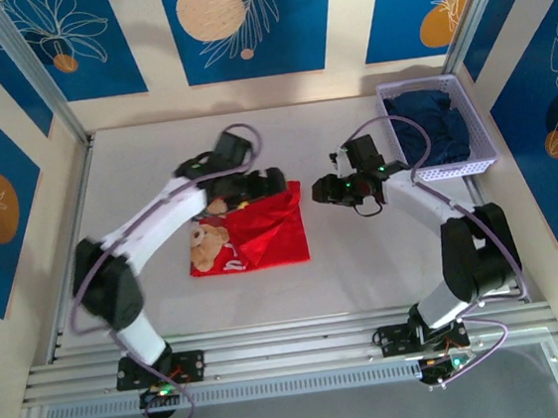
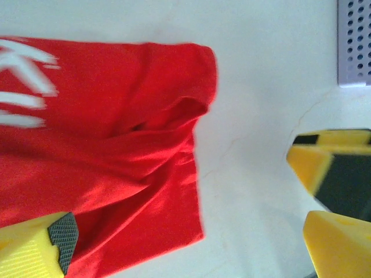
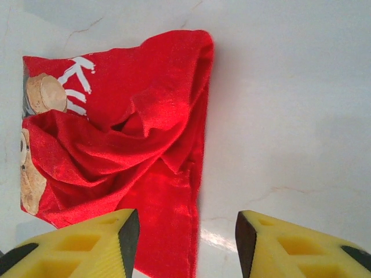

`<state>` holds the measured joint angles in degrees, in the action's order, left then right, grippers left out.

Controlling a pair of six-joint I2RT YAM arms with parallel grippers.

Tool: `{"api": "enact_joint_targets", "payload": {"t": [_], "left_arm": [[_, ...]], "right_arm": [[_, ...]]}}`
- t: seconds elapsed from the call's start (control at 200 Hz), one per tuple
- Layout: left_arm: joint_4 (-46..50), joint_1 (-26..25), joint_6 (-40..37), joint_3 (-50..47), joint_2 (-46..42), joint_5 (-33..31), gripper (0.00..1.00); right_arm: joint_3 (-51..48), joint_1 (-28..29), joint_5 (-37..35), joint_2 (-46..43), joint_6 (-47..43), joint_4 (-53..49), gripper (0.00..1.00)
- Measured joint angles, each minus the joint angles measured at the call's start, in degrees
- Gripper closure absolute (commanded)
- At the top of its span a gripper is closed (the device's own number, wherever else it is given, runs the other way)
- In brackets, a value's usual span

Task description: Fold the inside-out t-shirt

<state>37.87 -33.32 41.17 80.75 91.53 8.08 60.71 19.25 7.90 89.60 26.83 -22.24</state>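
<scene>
The red t-shirt (image 3: 127,145) lies rumpled and folded over on the pale surface (image 3: 290,116), with a bear print (image 3: 35,174) and white lettering (image 3: 78,81) along one side. The right hand (image 3: 185,223) hangs over one corner, its yellow fingers (image 3: 87,243) apart and gripping nothing.

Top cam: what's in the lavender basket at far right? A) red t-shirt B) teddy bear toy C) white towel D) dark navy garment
D: the basket holds a dark navy garment; the red t-shirt lies well to its left, outside it.
</scene>
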Motion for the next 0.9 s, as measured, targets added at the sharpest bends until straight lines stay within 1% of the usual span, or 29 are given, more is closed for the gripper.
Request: {"api": "enact_joint_targets", "payload": {"t": [0.06,0.12,0.175,0.24,0.355,0.495,0.6,0.675,0.8,0.9], "left_arm": [[-1.11,4.17,-1.2,-6.08,-6.16,0.42,0.0],[-1.86,8.07,-1.95,-10.69,-8.2,1.07,0.0],[-2.45,10.71,-2.78,-12.74,-6.99,1.64,0.0],[-4.13,11.32,-3.61,-13.64,-1.9,3.37,0.0],[-6.4,9.57,-5.01,-14.19,6.16,6.6,0.0],[-8.46,7.43,-6.05,-13.99,9.64,8.9,0.01],[-10.23,5.95,-6.6,-13.92,9.88,10.21,0.02],[-11.47,4.0,-6.93,-13.86,9.38,10.54,0.02],[-13.44,-1.18,-7.28,-13.86,7.19,11.96,0.02],[-15.72,-5.42,-7.45,-13.86,5.77,14.14,0.02]], "right_arm": [[2.73,1.95,0.02,3.37,0.76,0.48,0.44],[5.55,3.39,0.13,7.28,1.84,1.68,0.41],[8.04,4.42,0.28,10.75,2.56,2.16,0.4],[11.15,4.94,0.46,14.91,3.45,2.27,0.4],[16.09,5.09,0.33,21.55,4.59,2.19,0.42],[18.99,5.14,-0.26,26.01,5.7,1.49,0.49],[20.98,5.03,-1.14,27.69,6.16,0.2,0.56],[22.16,4.83,-1.79,28.17,6.08,-0.57,0.58],[24.0,3.37,-2.34,28.52,5.7,-1.75,0.59],[25.18,1.55,-2.56,28.72,4.81,-3.17,0.54]]}}
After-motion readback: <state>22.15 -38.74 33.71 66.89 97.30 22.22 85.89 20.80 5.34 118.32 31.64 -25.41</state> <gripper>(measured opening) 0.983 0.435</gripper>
